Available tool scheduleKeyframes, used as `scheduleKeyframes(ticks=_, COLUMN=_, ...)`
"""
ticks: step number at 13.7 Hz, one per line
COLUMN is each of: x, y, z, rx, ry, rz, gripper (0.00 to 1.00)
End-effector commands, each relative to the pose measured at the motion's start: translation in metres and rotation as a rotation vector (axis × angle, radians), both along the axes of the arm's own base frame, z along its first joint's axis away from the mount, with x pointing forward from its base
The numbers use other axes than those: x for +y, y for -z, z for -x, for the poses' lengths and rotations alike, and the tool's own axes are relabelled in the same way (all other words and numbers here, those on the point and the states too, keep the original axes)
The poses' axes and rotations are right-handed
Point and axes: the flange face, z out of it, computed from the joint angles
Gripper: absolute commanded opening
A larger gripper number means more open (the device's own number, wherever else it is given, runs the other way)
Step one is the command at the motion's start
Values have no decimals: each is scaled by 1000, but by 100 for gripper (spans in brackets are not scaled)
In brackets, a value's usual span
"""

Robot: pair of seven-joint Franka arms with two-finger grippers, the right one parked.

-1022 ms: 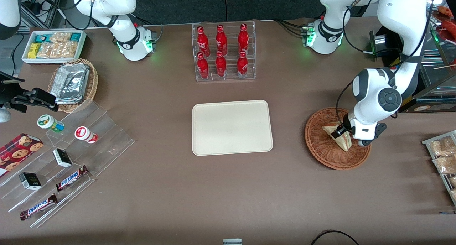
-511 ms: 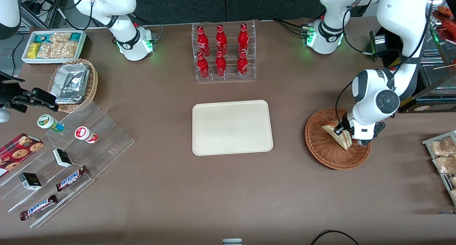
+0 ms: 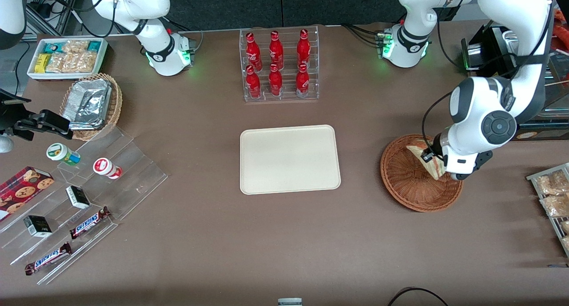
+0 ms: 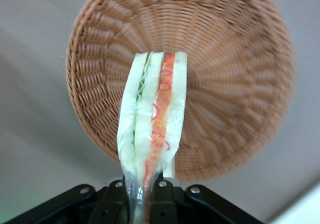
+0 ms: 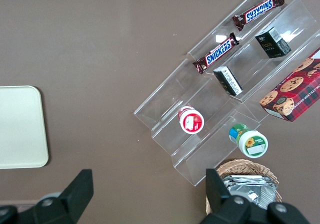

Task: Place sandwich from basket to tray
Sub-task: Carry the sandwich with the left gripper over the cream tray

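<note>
My left gripper [image 3: 433,160] [image 4: 144,196] is shut on the clear-wrapped sandwich [image 3: 426,157] [image 4: 152,119] and holds it in the air above the reddish-brown wicker basket [image 3: 406,181] [image 4: 235,73]. White bread with green and red filling shows along the wedge's cut edge, and the black fingers [image 4: 162,201] pinch its narrow end. The basket below holds nothing else. The cream tray [image 3: 290,159] lies bare at the table's middle, toward the parked arm's end from the basket.
A clear rack of red bottles [image 3: 279,65] stands farther from the front camera than the tray. Packets on a rack [image 3: 551,195] lie at the working arm's end. Clear stepped shelves [image 3: 84,195] with snacks and a tan basket with foil containers [image 3: 91,103] sit at the parked arm's end.
The gripper has risen with the sandwich, lifting it off the basket's floor and carrying it slightly farther from the front camera; the arm's wrist has swung up too.
</note>
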Motion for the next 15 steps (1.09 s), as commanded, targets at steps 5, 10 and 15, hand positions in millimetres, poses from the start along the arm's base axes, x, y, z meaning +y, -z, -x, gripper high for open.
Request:
scheduleKeyframes(ticks=5, x=-156, y=-43, z=10, rx=23, ry=53, rz=114, gripper=2)
scheduleKeyframes(ticks=10, x=-276, y=-10, z=15, rx=21, ry=103, rz=162, gripper=0)
scheduleKeyframes(ticks=15, x=-344, y=21, z=23, rx=-53, ry=276, rz=136, gripper=1)
